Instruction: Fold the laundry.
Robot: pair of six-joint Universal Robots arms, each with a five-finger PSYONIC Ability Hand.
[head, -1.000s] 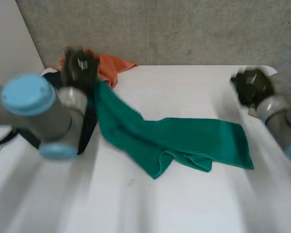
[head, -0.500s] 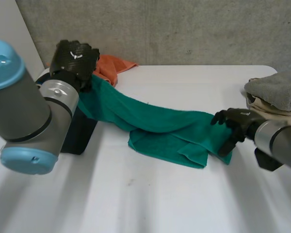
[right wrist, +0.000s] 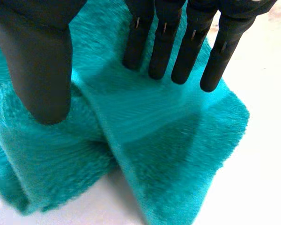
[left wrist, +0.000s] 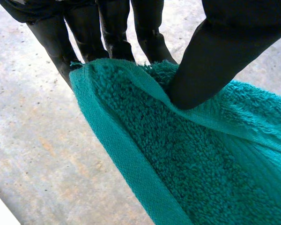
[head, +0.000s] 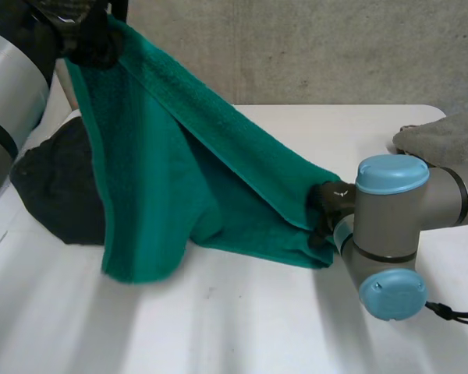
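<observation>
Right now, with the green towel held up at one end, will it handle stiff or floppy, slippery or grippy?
Probably floppy: the green towel hangs in folds from the left robot hand down to the table. Its looped pile looks grippy, so the pinch likely holds.

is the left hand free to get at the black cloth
Probably not: the left hand pinches a corner of the green towel high up, and it hangs partly over the black cloth.
</observation>
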